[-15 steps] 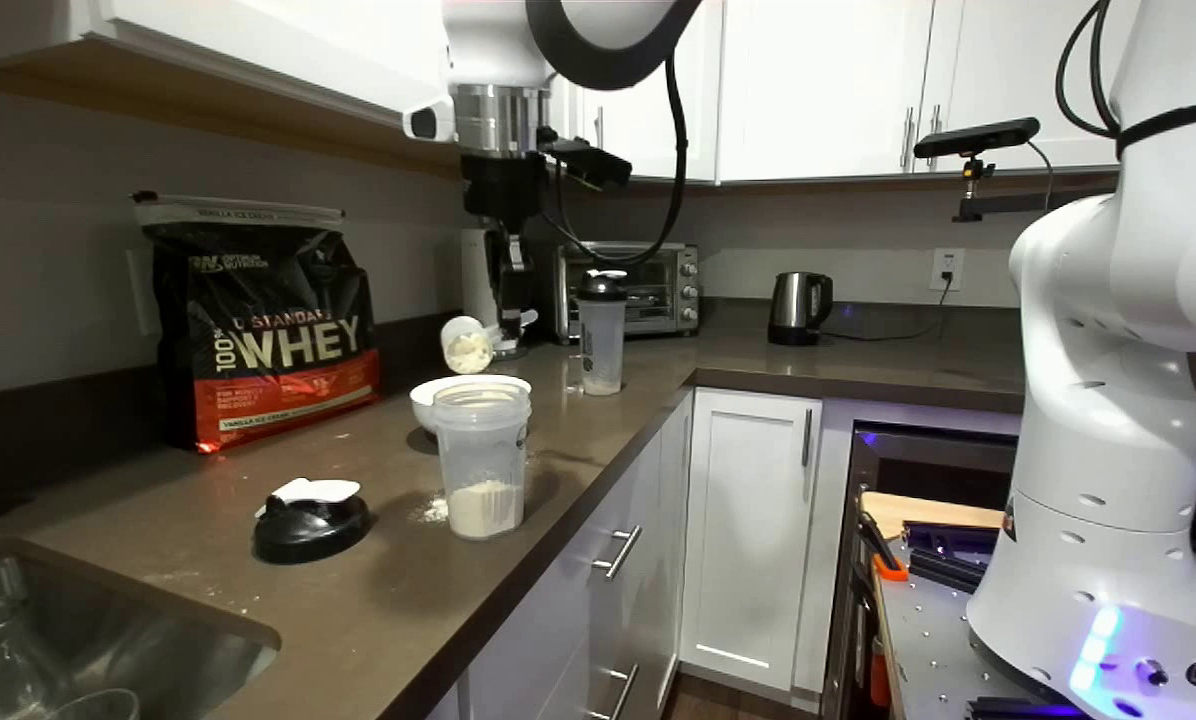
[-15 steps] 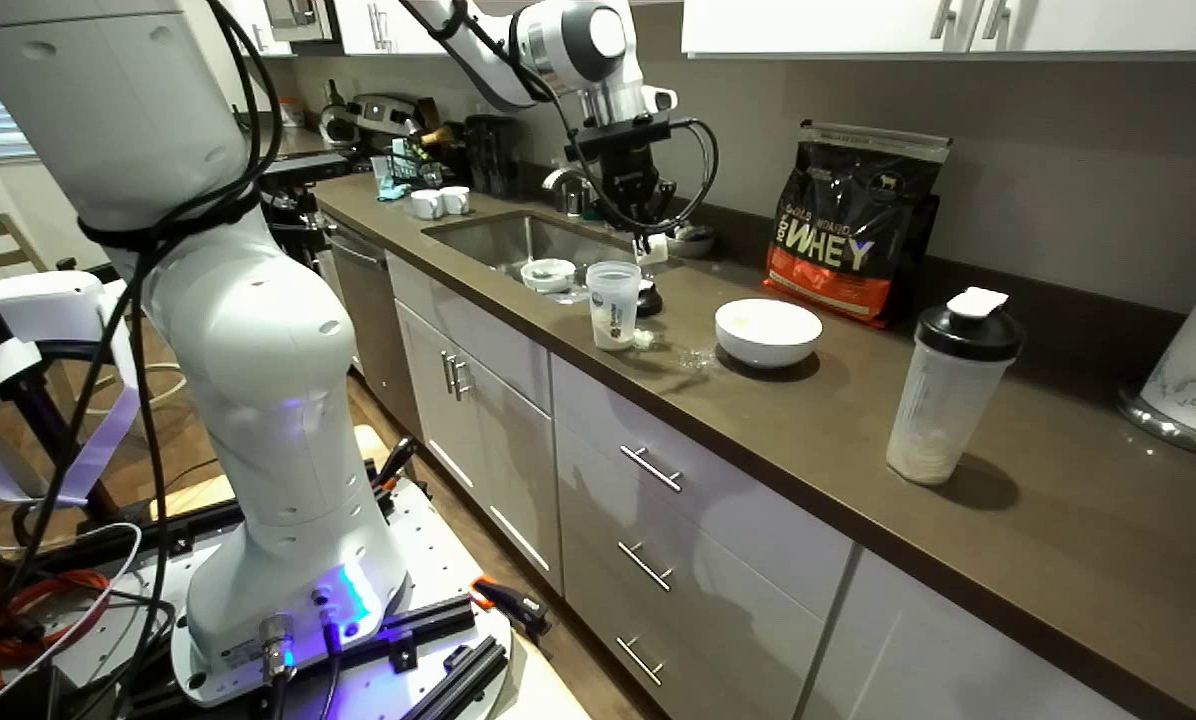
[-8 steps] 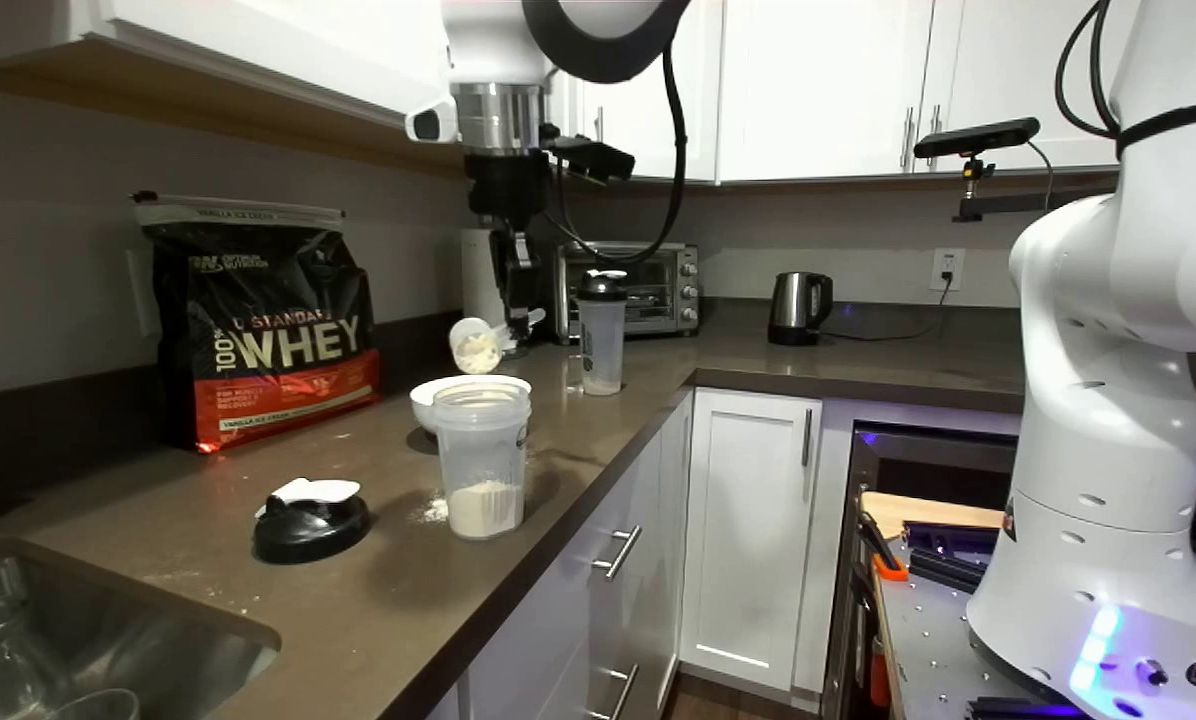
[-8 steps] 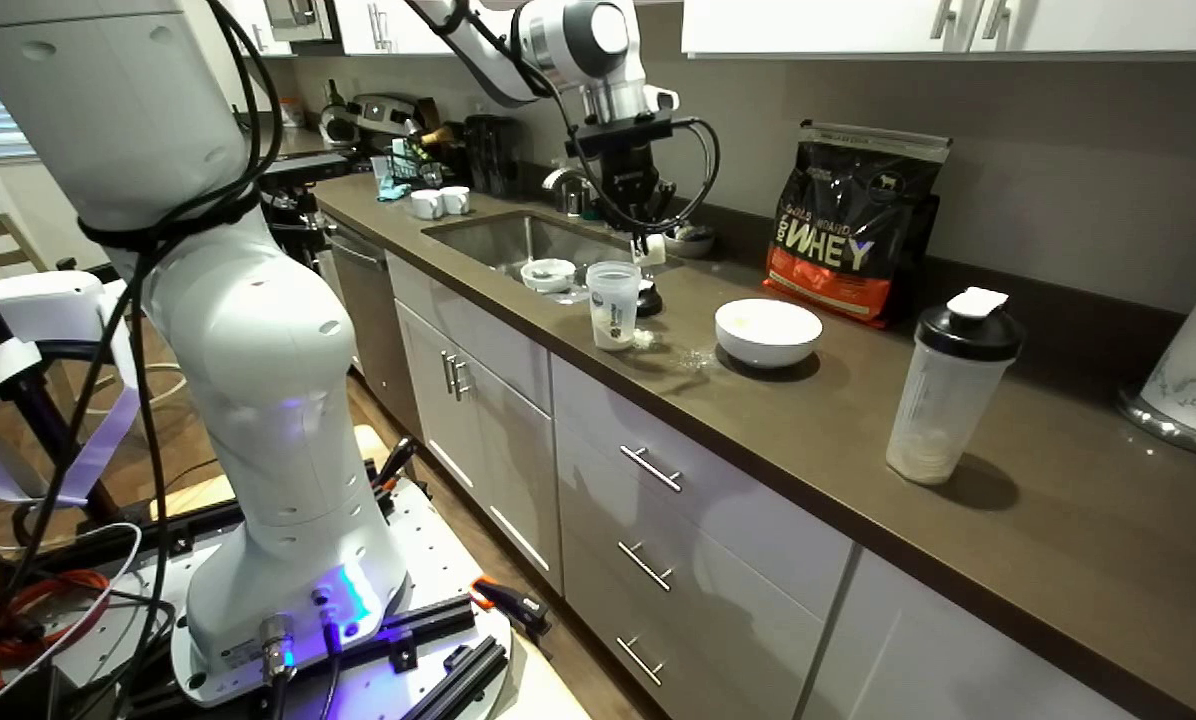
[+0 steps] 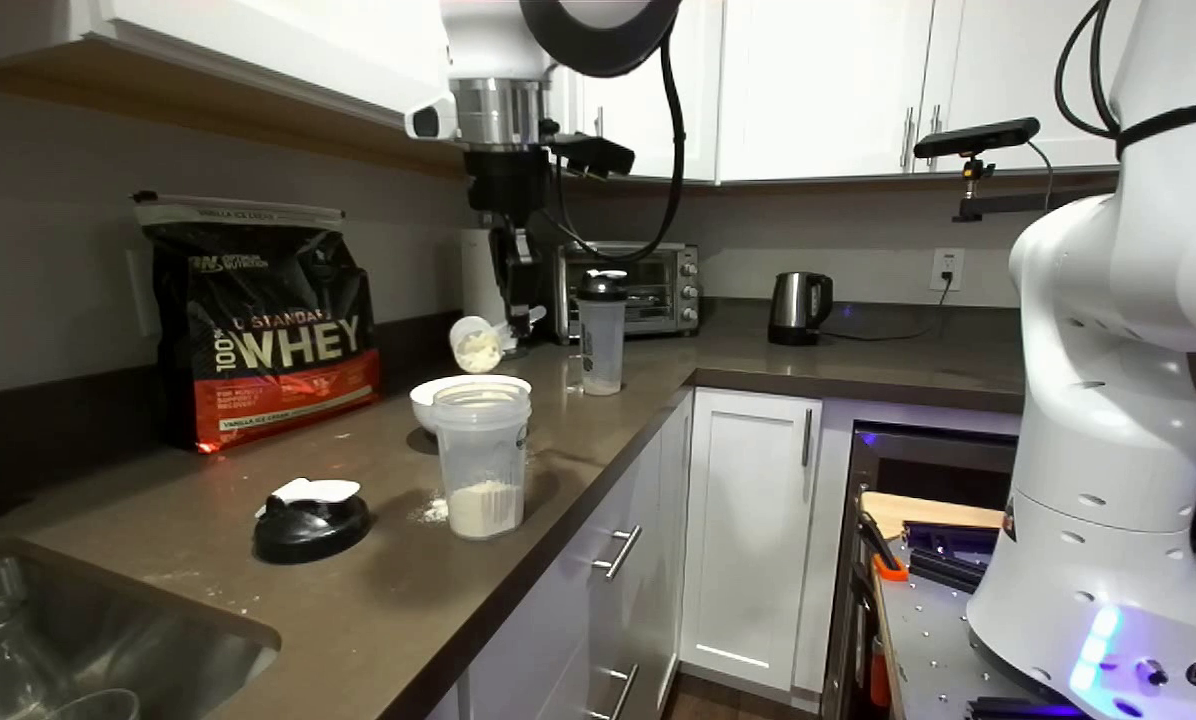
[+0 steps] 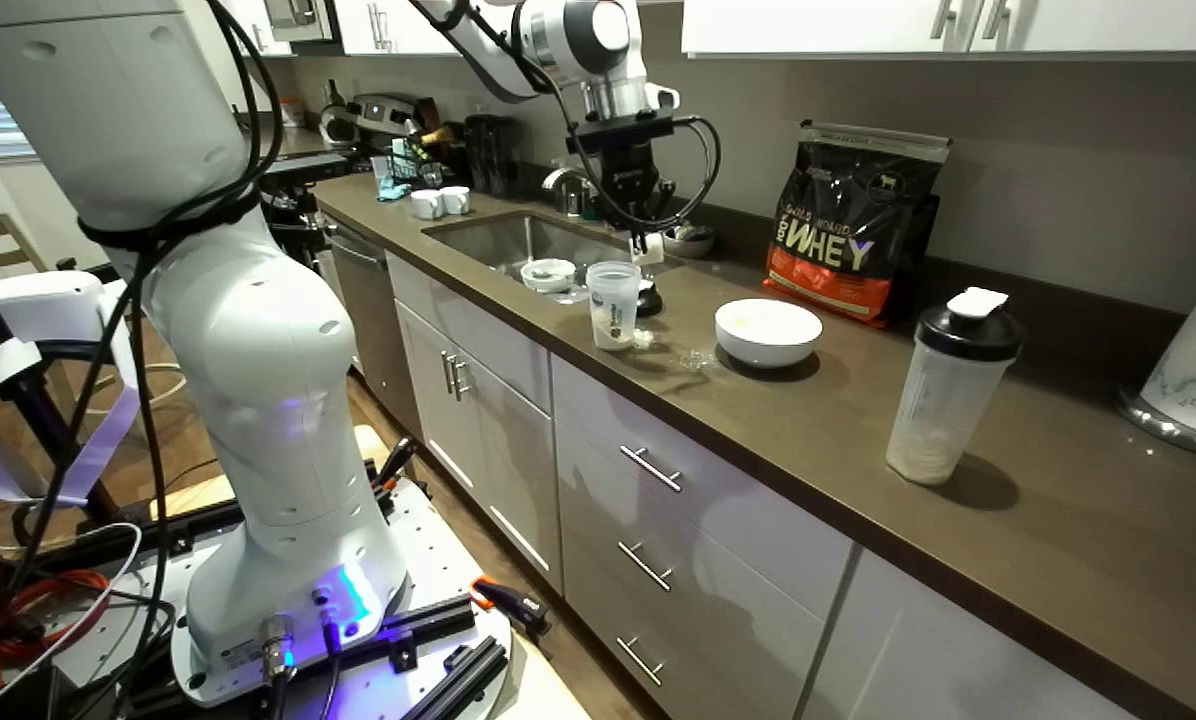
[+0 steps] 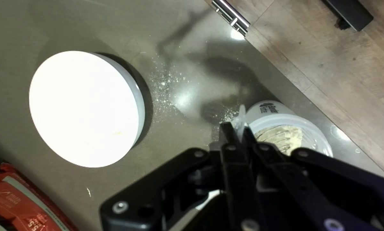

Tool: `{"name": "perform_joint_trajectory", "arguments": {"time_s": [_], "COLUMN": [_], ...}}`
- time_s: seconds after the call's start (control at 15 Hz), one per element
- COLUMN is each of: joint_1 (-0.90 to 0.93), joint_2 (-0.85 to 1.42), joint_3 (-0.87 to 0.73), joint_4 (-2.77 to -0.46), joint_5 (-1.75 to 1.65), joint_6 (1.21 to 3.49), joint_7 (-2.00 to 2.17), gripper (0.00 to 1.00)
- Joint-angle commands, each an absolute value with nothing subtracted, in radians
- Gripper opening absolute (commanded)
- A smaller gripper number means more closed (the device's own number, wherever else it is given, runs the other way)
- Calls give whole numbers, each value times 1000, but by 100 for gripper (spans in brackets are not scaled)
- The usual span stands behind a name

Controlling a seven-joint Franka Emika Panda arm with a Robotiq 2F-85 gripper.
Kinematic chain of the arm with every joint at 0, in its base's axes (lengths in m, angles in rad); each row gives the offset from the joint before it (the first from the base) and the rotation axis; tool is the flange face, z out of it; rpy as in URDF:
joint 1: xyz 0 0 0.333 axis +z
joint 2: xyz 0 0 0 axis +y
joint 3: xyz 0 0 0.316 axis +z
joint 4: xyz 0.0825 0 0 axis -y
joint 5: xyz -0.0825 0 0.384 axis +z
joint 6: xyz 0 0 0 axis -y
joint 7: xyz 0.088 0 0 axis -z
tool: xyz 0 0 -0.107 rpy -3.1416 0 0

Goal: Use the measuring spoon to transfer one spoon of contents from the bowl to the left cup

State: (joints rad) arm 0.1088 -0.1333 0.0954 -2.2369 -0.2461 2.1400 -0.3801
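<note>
My gripper [image 5: 521,322] is shut on the handle of the measuring spoon [image 5: 476,346], a small whitish scoop. Pale powder shows in its tilted mouth. In an exterior view the spoon [image 6: 648,249] hangs just beyond and above the rim of the left cup [image 6: 613,300], a lidless translucent shaker with powder at the bottom. Seen from the wrist, the handle's end [image 7: 241,117] sticks out between the fingertips while the scoop is hidden; the cup [image 7: 269,108] lies right of them. The white bowl [image 6: 768,335] stands apart from the cup; its inside is washed out in the wrist view.
A lidded shaker [image 6: 953,390] stands farther along the counter. The whey bag [image 5: 268,330] leans by the wall. A black lid [image 5: 311,525] sits near the sink [image 5: 208,640]. Spilled powder [image 7: 163,85] dusts the counter between bowl and cup, close to the front edge.
Over the last second my gripper and the spoon have shifted slightly, a little rightward in an exterior view. In the last half second they hardly move. Cup and bowl have stayed put.
</note>
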Motion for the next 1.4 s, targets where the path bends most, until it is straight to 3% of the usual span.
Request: {"name": "perform_joint_trajectory", "arguments": {"time_s": [0.0,0.07,1.33], "joint_1": [116,112,118], "joint_2": [-131,-133,-134], "joint_3": [87,93,105], "joint_4": [-2215,-2234,-2233], "joint_5": [-202,-233,-240], "joint_6": [2103,2130,2136], "joint_7": [-438,-392,-370], "gripper": [1,5,1]}}
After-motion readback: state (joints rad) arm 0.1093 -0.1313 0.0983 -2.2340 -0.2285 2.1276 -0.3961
